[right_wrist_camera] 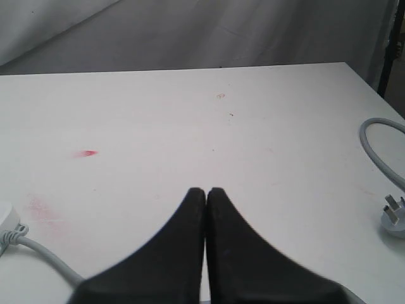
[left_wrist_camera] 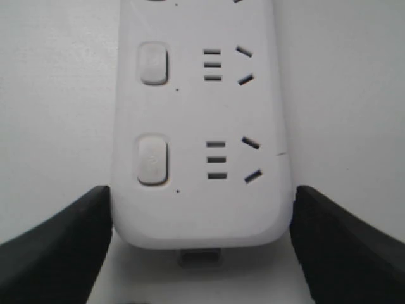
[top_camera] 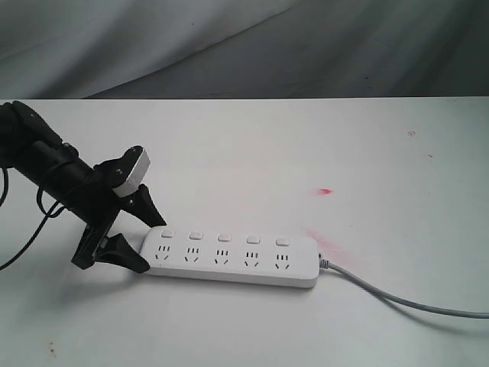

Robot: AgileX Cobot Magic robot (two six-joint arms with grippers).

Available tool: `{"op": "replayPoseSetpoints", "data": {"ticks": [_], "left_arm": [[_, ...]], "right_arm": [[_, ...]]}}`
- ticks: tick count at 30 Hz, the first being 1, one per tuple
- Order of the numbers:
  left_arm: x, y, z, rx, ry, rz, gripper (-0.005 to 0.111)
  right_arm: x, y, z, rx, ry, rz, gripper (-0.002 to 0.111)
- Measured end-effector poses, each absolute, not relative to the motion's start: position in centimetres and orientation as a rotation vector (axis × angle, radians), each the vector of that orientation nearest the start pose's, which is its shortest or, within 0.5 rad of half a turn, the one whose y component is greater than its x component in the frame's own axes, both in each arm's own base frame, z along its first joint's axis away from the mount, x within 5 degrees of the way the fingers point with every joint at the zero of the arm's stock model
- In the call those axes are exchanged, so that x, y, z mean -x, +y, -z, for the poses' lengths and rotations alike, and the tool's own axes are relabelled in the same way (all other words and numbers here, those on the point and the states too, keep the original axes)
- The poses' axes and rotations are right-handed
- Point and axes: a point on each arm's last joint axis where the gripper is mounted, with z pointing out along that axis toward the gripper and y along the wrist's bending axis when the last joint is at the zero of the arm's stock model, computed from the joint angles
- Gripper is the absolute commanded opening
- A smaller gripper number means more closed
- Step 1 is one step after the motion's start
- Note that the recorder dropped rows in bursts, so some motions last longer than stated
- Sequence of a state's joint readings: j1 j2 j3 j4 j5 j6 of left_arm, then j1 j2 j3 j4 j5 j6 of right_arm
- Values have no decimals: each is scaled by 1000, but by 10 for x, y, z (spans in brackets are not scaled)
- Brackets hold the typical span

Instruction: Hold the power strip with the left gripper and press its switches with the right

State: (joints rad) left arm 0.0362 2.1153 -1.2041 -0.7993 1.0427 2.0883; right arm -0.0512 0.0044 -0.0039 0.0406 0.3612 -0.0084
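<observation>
The power strip (top_camera: 233, 260) lies flat on the white table (top_camera: 382, 153) in the lower middle of the exterior frame. Its five switches (top_camera: 223, 238) face up in a row, and its grey cord (top_camera: 397, 300) trails to the lower right. The left claw (top_camera: 145, 241) is spread wide around the strip's left end, one finger touching each long side. Farther back is a red mark (top_camera: 326, 191). The right claw (right_wrist_camera: 205, 193), seen only by its own camera, is pinched together and empty above the table.
</observation>
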Motion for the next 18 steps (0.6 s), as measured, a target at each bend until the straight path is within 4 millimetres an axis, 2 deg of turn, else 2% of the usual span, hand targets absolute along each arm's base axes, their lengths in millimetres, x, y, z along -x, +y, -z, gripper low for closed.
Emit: {"op": "replayPoseSetpoints", "data": {"ticks": [9, 11, 18], "left_arm": [[-358, -43, -105, -1827, 1903, 745, 2], [-358, -43, -105, -1827, 1903, 745, 2], [-358, -43, -105, -1827, 1903, 745, 2]], "right_arm": [[-54, -2, -186, -49, 1800, 26, 0], [-55, -3, -192, -46, 1729, 31, 0], [-54, -3, -230, -38, 1312, 42, 0]]}}
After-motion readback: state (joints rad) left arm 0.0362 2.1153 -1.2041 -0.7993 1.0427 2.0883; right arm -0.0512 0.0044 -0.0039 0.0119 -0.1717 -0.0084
